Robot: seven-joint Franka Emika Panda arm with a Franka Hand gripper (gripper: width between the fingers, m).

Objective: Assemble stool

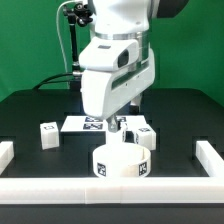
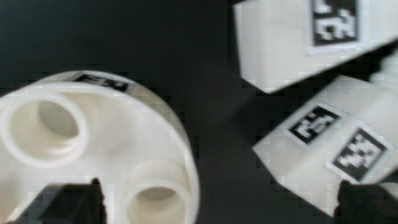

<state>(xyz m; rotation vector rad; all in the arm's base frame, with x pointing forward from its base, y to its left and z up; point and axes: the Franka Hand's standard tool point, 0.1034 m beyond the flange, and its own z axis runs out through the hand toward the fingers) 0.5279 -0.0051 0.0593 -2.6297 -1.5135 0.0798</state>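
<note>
The round, thick white plastic disc seat [image 1: 122,163] of the stool rests on the black surface [image 1: 30,110], just behind the long white border rail [image 1: 110,190]. A black-and-white square tag shows on its side wall. In the wrist view the seat [image 2: 89,110] faces the camera with two round sockets open, and a tag sits at its rim.

Behind the seat hangs the white robot arm [image 1: 118,60], its pincer [image 1: 118,127] pointing down close above the surface, just beyond the seat's far edge. The jaws stand apart and nothing is between them.

One short blocky white plastic leg [image 1: 47,133] lies well apart from the seat, toward the exterior view's left. A second tagged leg [image 1: 146,135] lies just behind the seat toward the exterior view's right. The wrist view shows two such legs [image 2: 302,45] [image 2: 338,135] near each other, both beside the seat with a strip of dark surface between them and it.

The marker board [image 1: 85,123] lies flat behind the seat, between the far leg and the pincer.
</note>
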